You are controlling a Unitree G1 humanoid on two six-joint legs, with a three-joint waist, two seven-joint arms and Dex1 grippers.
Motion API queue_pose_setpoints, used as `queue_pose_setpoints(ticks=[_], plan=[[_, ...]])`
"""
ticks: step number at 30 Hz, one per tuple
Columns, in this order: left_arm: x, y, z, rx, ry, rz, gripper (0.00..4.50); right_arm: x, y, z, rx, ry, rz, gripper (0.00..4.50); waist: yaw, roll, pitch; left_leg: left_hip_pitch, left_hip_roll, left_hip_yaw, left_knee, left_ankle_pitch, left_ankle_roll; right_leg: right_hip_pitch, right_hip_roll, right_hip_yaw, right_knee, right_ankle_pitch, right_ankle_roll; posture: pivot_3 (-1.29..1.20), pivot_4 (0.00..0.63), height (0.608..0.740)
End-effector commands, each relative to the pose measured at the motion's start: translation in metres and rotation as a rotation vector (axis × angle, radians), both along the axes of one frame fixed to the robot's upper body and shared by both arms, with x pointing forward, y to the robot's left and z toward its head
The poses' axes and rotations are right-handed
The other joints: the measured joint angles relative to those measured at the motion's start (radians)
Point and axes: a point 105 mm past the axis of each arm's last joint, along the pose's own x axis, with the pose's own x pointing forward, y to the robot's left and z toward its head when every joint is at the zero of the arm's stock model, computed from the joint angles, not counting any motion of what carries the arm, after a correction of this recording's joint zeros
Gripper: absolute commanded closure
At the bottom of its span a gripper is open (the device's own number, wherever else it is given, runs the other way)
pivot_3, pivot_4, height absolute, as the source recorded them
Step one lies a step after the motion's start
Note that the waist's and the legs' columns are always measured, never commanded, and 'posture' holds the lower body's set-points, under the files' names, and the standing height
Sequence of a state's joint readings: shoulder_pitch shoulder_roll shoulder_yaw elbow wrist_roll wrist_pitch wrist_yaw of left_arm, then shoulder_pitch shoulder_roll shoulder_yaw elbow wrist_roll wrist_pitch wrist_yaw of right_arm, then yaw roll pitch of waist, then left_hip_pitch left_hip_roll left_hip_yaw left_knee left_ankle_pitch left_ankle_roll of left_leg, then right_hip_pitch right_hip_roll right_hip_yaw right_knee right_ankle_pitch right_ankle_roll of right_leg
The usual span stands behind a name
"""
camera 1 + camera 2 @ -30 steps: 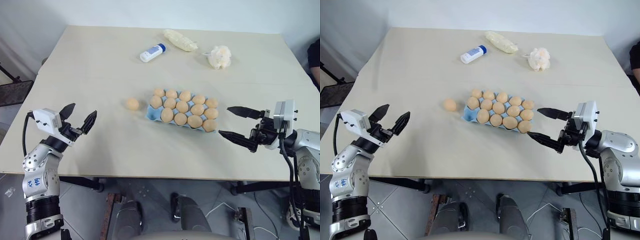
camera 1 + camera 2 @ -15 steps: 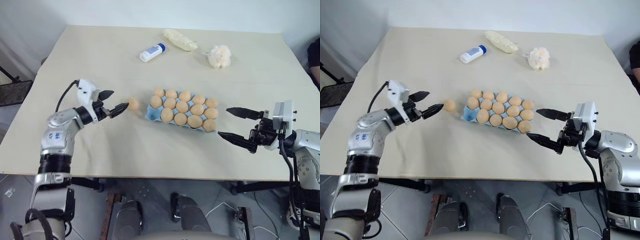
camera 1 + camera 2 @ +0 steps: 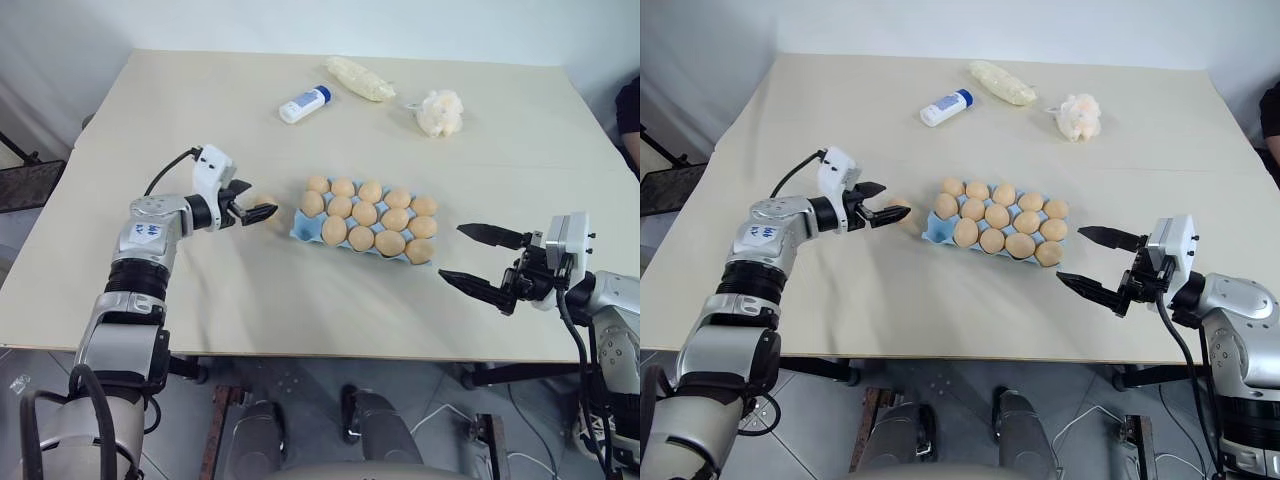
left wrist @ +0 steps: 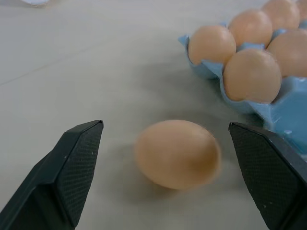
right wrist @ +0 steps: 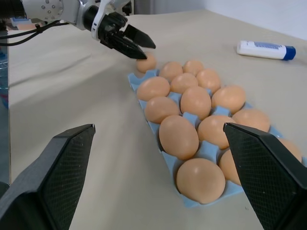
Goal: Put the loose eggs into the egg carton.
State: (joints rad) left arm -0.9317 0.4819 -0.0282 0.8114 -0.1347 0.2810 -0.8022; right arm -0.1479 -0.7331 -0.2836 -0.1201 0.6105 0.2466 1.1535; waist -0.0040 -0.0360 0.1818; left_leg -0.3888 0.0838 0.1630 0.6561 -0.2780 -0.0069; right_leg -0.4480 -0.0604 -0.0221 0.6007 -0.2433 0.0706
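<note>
A robot's left gripper brackets one loose egg on a beige table.

The fingers stand apart on either side of the egg without touching it. The egg lies just beside the light blue egg carton, which holds many eggs. The right gripper, fingers also spread and holding nothing, hovers off the carton's opposite end.

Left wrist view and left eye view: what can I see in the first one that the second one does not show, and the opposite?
The left wrist view alone shows the loose egg lying on the table between the open fingers, touching neither. The left eye view alone shows the right gripper, the pale bag and the fluffy wad. Both show the egg, the left gripper and the blue egg carton with eggs.
</note>
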Motion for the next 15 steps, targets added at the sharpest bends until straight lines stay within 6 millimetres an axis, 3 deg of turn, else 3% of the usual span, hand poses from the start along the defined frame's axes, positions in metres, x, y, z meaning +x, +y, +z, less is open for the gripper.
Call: queue_pose_setpoints(ticks=[1, 4, 7, 11, 15], plan=[[0.007, -0.003, 0.007, 0.049, -0.020, 0.001, 0.03, -0.004, -0.002, 0.013, -0.008, -0.055, -0.005, 0.00, -0.001, 0.000, 0.000, 0.000, 0.000, 0.000, 0.000, 0.000, 0.000, 0.000, 0.000, 0.000, 0.000, 0.000, 0.000, 0.00, 0.150, 0.740], [0.009, -0.005, 0.004, 0.063, -0.010, -0.003, 0.03, -0.004, -0.002, 0.012, -0.008, -0.055, -0.007, 0.00, 0.000, 0.000, 0.000, 0.000, 0.000, 0.000, 0.000, 0.000, 0.000, 0.000, 0.000, 0.000, 0.000, 0.000, 0.000, 0.00, 0.150, 0.740], [0.013, -0.005, 0.006, 0.055, -0.033, 0.022, 0.63, -0.005, -0.003, 0.012, -0.010, -0.054, -0.013, 0.00, 0.001, 0.000, 0.000, 0.000, 0.000, 0.000, 0.000, 0.000, 0.000, 0.000, 0.000, 0.000, 0.000, 0.000, 0.000, 0.00, 0.150, 0.740], [0.015, -0.005, 0.010, 0.040, -0.059, 0.032, 1.89, -0.005, -0.003, 0.011, -0.013, -0.051, -0.016, 0.00, -0.001, 0.000, 0.000, 0.000, 0.000, 0.000, 0.000, 0.000, 0.000, 0.000, 0.000, 0.000, 0.000, 0.000, 0.000, 0.00, 0.150, 0.740], [0.013, -0.005, 0.021, 0.016, -0.097, 0.012, 2.11, -0.006, -0.003, 0.012, -0.014, -0.051, -0.016, 0.00, 0.000, 0.000, 0.000, 0.000, 0.000, 0.000, 0.000, 0.000, 0.000, 0.000, 0.000, 0.000, 0.000, 0.000, 0.000, 0.00, 0.150, 0.740]])
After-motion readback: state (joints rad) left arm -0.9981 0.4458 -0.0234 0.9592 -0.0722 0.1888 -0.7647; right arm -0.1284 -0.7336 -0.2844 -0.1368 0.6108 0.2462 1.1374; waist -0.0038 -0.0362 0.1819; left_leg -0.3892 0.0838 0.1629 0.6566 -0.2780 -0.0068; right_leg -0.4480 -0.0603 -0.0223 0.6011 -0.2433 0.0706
